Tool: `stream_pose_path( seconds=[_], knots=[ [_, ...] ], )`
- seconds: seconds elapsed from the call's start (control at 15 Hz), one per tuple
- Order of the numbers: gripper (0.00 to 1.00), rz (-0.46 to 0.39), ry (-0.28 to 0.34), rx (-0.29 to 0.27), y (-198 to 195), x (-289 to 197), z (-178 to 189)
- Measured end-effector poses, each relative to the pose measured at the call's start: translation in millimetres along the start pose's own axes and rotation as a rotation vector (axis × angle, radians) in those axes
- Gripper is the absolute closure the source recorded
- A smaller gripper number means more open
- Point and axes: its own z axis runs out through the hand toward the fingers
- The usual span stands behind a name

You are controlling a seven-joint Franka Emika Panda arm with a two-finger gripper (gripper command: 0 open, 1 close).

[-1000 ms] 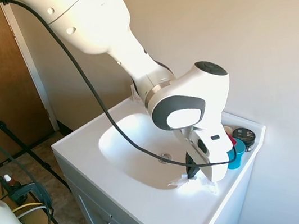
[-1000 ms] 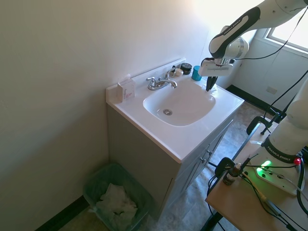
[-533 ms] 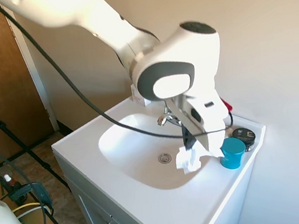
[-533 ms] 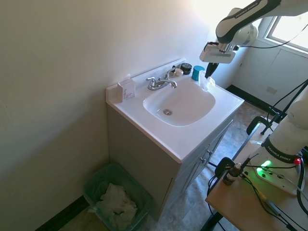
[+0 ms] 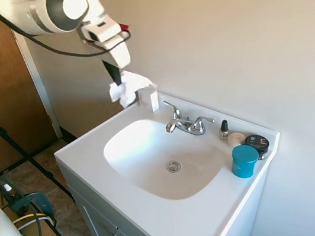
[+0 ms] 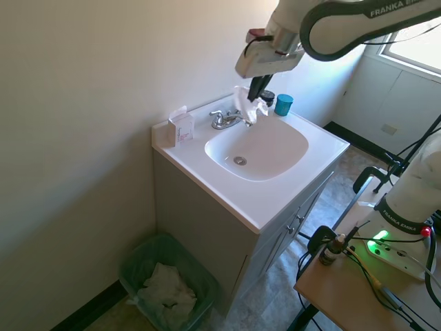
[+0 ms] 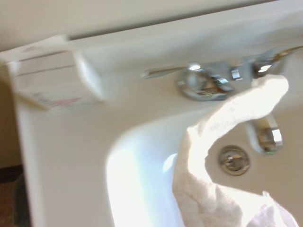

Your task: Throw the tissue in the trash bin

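Observation:
The crumpled white tissue (image 5: 129, 90) hangs in the air above the back of the sink, with my gripper (image 5: 114, 78) shut on its top. From the other side the tissue (image 6: 247, 107) dangles under the gripper (image 6: 256, 89), over the faucet (image 6: 227, 119). In the wrist view the tissue (image 7: 222, 161) drapes across the basin. The trash bin (image 6: 141, 265), a green mesh basket with white paper in it, stands on the floor left of the vanity, well below the gripper.
On the white vanity top (image 5: 161, 219) stand a small white box (image 6: 182, 128) at the back corner, a blue cup (image 5: 244, 160), a dark jar (image 5: 258, 145) and a small bottle (image 5: 223, 128). A wall runs close behind the sink.
The arm has risen and swung from beside the blue cup across the sink toward the white box, carrying the tissue with it.

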Motion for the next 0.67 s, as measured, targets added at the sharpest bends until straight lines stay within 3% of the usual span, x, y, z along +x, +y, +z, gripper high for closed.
stream_pose_path(
  seconds=[0.33, 0.67],
  knots=[
    [1.00, -0.114, 0.055, -0.020, -86, -116, 11],
    [1.00, -0.228, 0.024, -0.115, -145, -199, 76]
  ],
)
